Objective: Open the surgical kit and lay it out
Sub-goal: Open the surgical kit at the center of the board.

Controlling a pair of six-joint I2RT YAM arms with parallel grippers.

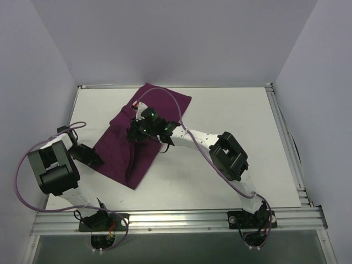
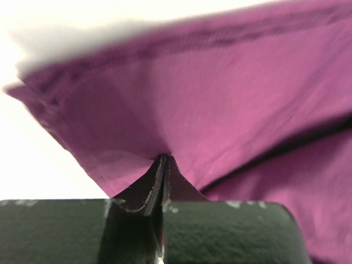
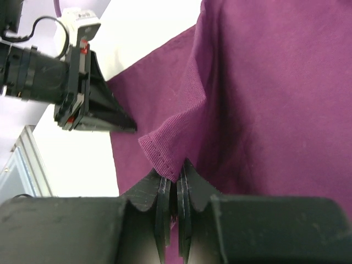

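We see the dark magenta-purple cloth wrap (image 1: 165, 104) lying left of ctr on the white table (image 1: 236, 115), long axis running far-right to near-left. The left gripper (image 2: 163, 165) is clenched on its left hem. The right gripper (image 3: 176, 175) pinches a stitched corner fold mid-cloth, just to the right. We judge the flaps must part left & right. No tray or instruments in view.

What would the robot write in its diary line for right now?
left gripper: shut on cloth wrap | right gripper: shut on wrap's hemmed corner | cloth wrap: lying on table
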